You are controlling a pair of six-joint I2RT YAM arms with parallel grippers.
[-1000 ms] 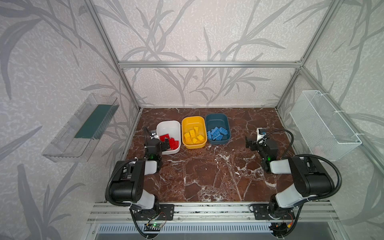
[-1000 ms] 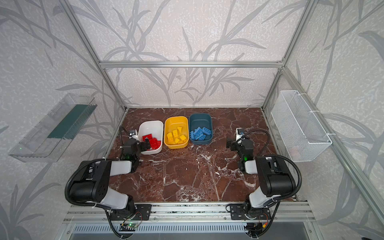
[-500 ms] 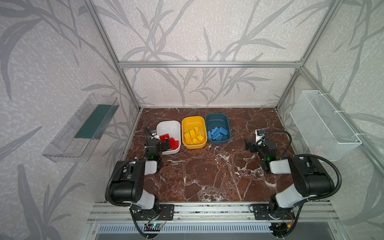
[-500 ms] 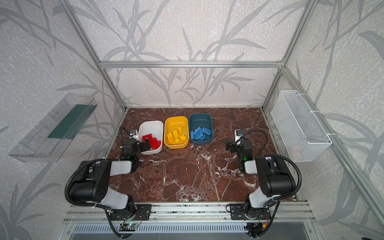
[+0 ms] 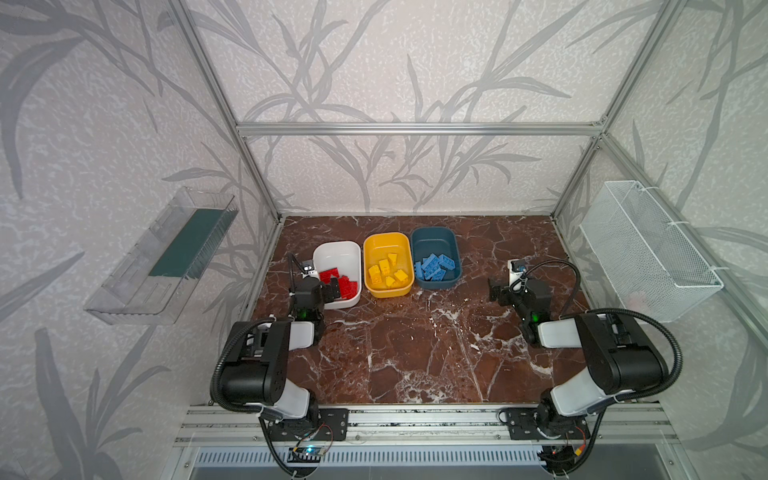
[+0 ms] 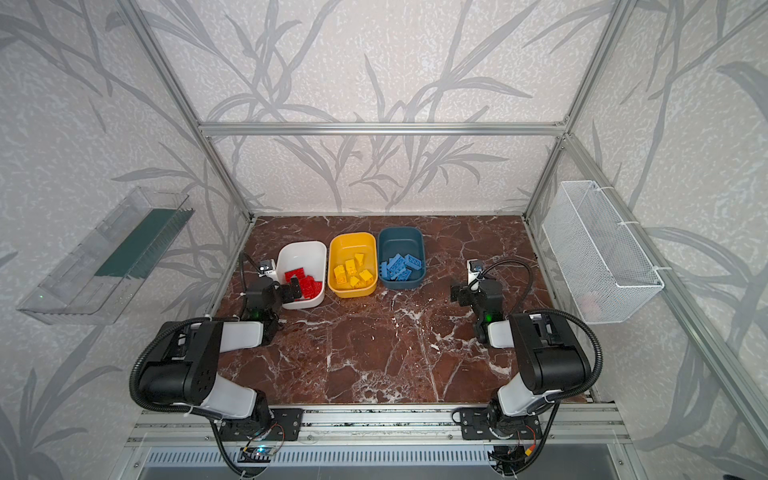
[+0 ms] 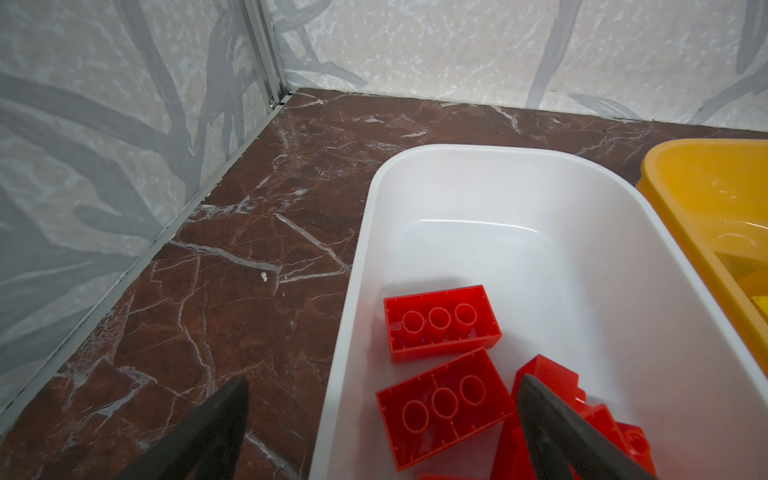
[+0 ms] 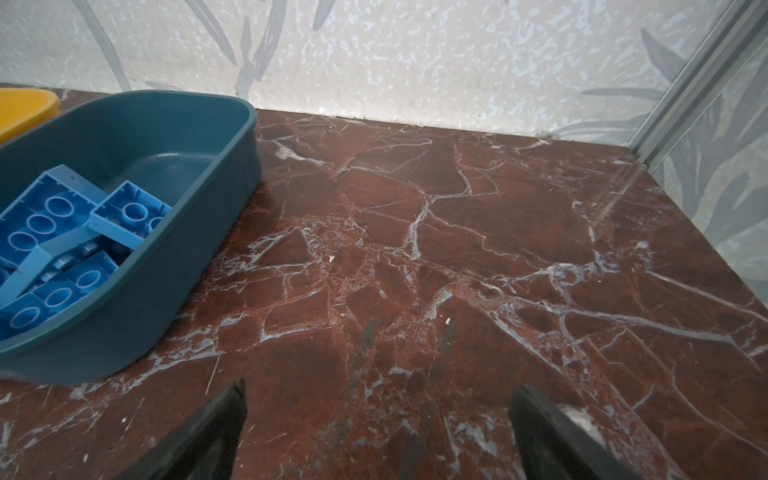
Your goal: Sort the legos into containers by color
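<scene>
A brown marble-patterned table [image 5: 415, 353] fills the floor of a walled frame, with a clear plastic tray [image 5: 166, 257] on one side wall and a white wire basket [image 5: 648, 249] on the other. Two black-and-white robot arms reach in from the near edge.

Three tubs stand side by side towards the back, their long sides running away from the robot: a white tub [image 5: 336, 248], a yellow tub [image 5: 386, 239] and a dark teal tub [image 5: 434, 232]. Red bricks [image 5: 347, 284] lie in the white one, yellow bricks [image 5: 386, 270] in the yellow one and blue bricks [image 5: 434, 266] in the teal one. No loose brick shows on the table, so the sorting looks finished.

The left gripper [image 7: 382, 386] hangs over the near left corner of the white tub, spread wide and empty. One finger is outside the wall and the other is above the red pile. Two red bricks just ahead of it lie underside up, with their long sides running roughly from finger to finger.

The right gripper [image 8: 380, 390] is also spread wide and empty. It sits over bare table, with the teal tub near on its left.

From above, the left wrist hides the white tub's near corner. The wrist view cuts off part of the red pile. A pale pinkish blur in the basket cannot be made out.
</scene>
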